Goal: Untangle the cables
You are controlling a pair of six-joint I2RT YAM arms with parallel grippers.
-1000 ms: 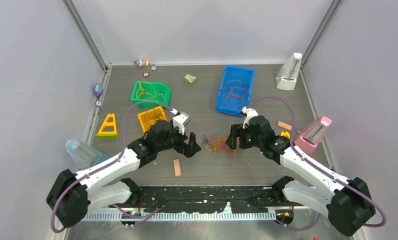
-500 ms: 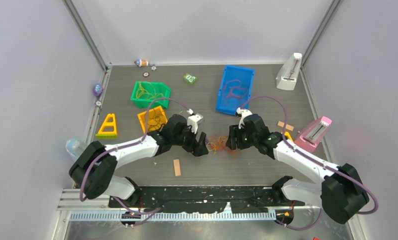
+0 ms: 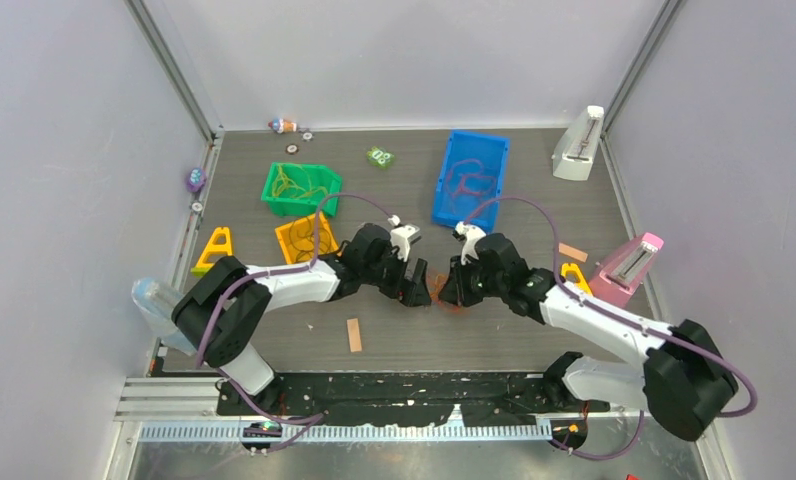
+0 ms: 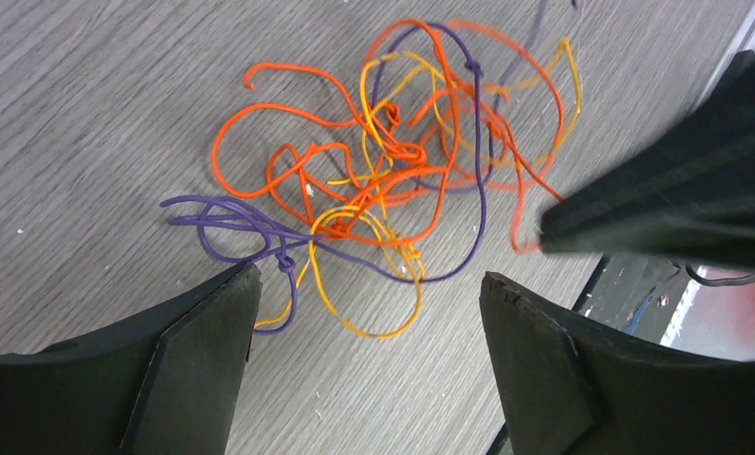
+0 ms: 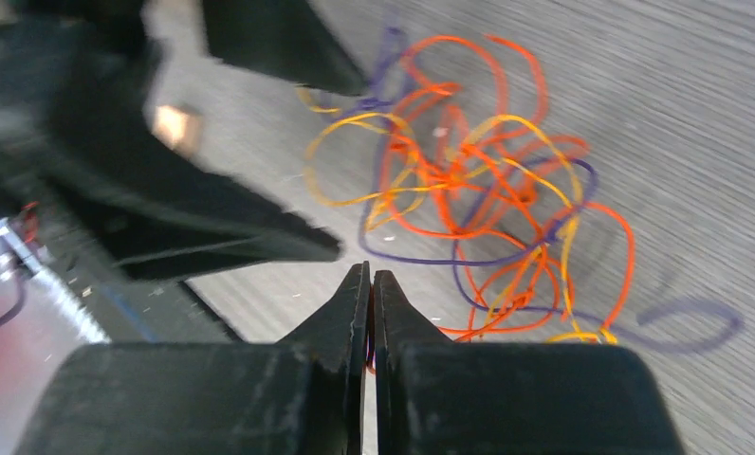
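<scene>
Crowded closer from both sides than a second ago, cables point(image 4: 407, 152) lying as one orange, yellow and purple tangle on the grey table point(image 3: 424, 335), between left gripper point(image 4: 369, 280) spread wide and right gripper point(image 5: 371, 275) pinched together, any strand inside impossible to tell

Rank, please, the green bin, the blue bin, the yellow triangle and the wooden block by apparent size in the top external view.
Largest to smallest:
1. blue bin
2. green bin
3. yellow triangle
4. wooden block

Grey wood-grain table point(image 3: 404, 200), pale plain walls point(image 3: 404, 60)
</scene>
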